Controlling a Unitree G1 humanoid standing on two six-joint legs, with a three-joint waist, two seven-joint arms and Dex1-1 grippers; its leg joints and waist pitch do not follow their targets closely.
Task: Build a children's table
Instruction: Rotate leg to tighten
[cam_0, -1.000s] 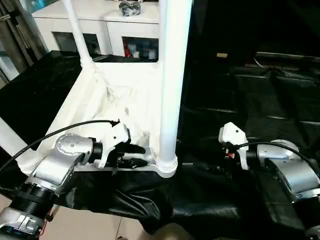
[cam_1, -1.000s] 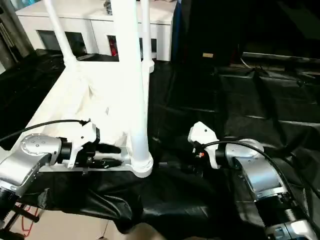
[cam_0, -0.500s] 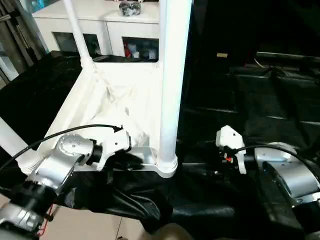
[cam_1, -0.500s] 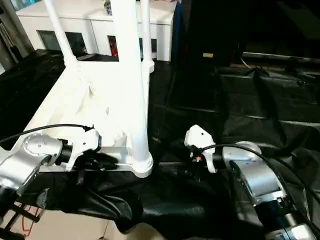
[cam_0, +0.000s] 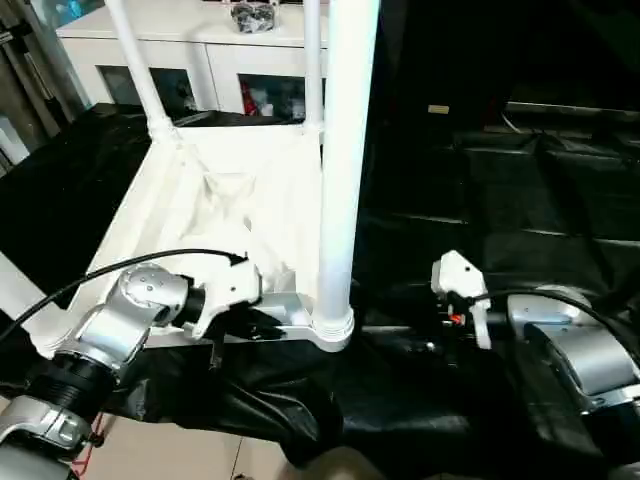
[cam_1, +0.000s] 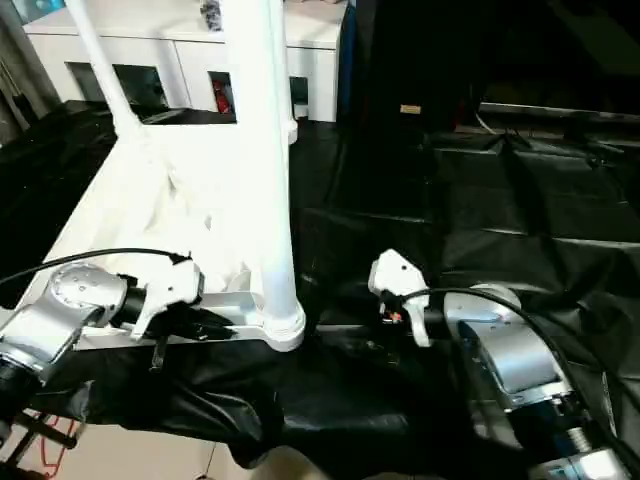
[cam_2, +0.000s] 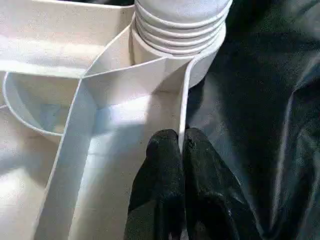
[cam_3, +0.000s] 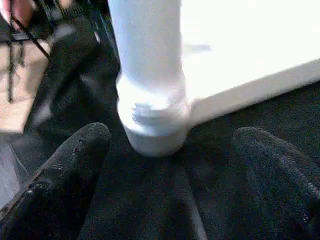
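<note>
On the counter (cam_0: 520, 210), which is draped in black sheeting, the white tabletop (cam_0: 215, 215) lies upside down with its ribbed underside up, over the counter's left half and reaching its near edge. White tubular legs stand upright from the corner sockets: the nearest leg (cam_0: 343, 150) rises from the near right socket (cam_0: 330, 328), and two thinner-looking ones stand at the far corners, the far left leg (cam_0: 135, 60) and the far right leg (cam_0: 313, 60). Part of another leg (cam_0: 18, 290) shows at the near left.

At the tabletop's near rim, just left of the near right socket, the left gripper (cam_2: 181, 145) has its jaws pressed together on the thin rim wall; in the left wrist view one of the black fingers (cam_2: 160, 170) lies inside the rim and the other outside, with the wall pinched between them and the ribbed socket collar just beyond.

Right of that same corner, the right gripper (cam_3: 170, 145) rests low over the black sheeting with its jaws spread wide and nothing between them. In the right wrist view the nearest leg's base and socket stand close ahead of the two parted fingers, not touching either.

Behind the counter's far left edge stands a white cabinet (cam_0: 200, 50) with glass doors.
</note>
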